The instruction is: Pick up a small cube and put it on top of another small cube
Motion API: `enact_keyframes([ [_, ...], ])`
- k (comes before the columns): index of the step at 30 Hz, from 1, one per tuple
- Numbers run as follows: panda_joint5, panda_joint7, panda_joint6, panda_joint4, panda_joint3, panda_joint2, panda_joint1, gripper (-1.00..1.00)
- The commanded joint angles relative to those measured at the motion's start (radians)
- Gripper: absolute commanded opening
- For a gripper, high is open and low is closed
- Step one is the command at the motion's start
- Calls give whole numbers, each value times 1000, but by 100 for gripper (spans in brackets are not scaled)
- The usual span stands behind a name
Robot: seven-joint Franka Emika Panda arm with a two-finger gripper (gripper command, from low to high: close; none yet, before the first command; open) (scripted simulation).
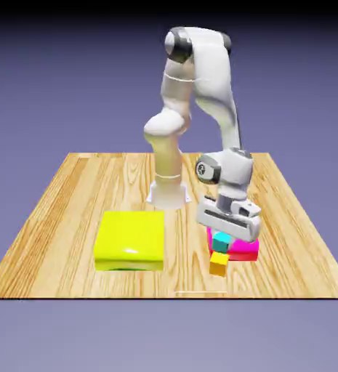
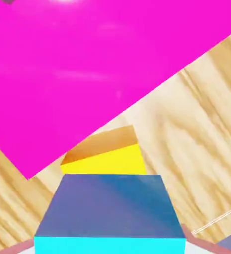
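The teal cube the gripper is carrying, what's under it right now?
Below the teal cube sits the small yellow-orange cube, with air between them in the exterior view. The hand view shows the magenta block beside it. The teal cube covers part of the yellow-orange cube's top there.

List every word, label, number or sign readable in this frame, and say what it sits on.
None can be read in either view.
The teal cube, held in the gripper, the yellow-orange cube, the magenta flat block, the big yellow block, the wooden table and the white arm all show plain, unmarked surfaces.
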Motion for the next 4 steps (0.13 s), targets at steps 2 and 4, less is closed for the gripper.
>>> enact_keyframes([
  [2,0,0,1,0,0,0,0,100],
  [4,-59,38,-61,-8,-68,-72,65,100],
])
